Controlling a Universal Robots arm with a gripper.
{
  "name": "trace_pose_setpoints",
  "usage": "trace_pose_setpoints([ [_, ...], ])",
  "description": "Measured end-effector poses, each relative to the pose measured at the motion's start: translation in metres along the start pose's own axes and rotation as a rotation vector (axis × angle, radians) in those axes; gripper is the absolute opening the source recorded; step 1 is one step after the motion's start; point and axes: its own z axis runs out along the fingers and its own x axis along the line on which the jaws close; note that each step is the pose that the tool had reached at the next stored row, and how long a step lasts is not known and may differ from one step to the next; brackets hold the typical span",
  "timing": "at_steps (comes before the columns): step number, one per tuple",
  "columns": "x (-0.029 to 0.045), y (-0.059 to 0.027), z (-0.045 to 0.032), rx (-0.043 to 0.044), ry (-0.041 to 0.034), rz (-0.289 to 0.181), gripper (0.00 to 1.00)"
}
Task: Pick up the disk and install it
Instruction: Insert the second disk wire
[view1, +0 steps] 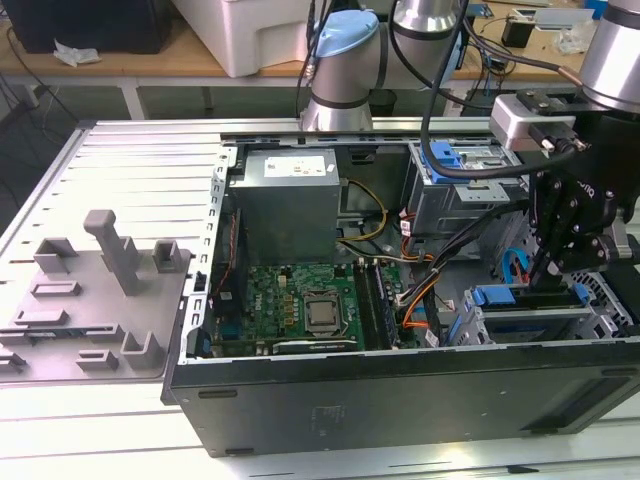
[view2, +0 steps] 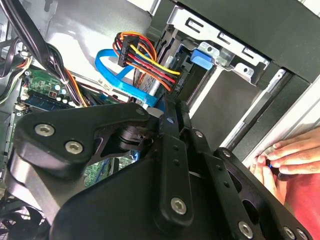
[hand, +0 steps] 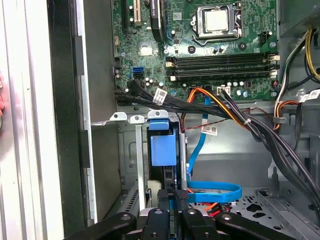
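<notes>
The disk (hand: 162, 150) stands on edge in the metal drive bay (hand: 129, 119) at the front corner of the open computer case, its blue plastic rail frame facing the first wrist camera. In the exterior view the disk (view1: 525, 300) sits low at the right, inside the case. My gripper (hand: 172, 197) comes down onto the disk's edge with both black fingers pressed close on either side of it. In the exterior view the gripper (view1: 545, 272) hangs straight above the bay. The disk's label face is hidden.
A blue flat cable (hand: 215, 192) and a bundle of black and orange cables (hand: 235, 117) run close beside the bay. The motherboard (view1: 300, 300) and grey power supply (view1: 290, 195) fill the case's middle. A person's hands hold a small dark object beyond the case's outer edge. A grey fixture (view1: 110, 270) lies at the exterior view's left.
</notes>
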Motion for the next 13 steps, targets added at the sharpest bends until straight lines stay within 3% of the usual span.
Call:
trace_pose_setpoints([
  [5,0.0002,0.0,0.0002,-0.0004,-0.0087,0.0,0.16],
  [13,0.0006,-0.0003,0.0007,-0.0004,-0.0087,0.0,0.16],
])
